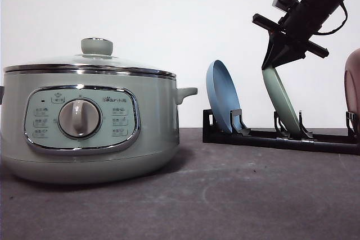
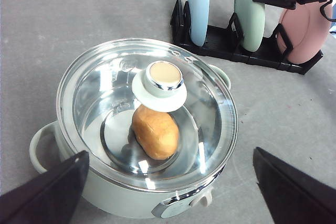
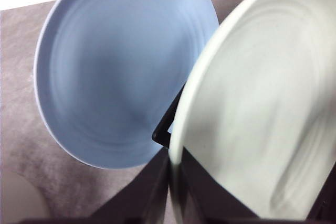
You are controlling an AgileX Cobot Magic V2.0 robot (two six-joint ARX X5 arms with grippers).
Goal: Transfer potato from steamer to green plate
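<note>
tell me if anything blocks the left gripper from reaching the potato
Yes. The glass lid sits closed on the steamer, covering the potato inside. The open left gripper hovers above it.

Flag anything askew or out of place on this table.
The green plate leans tilted in the rack, its top rim between the right gripper fingers. The blue plate stands slotted normally.
</note>
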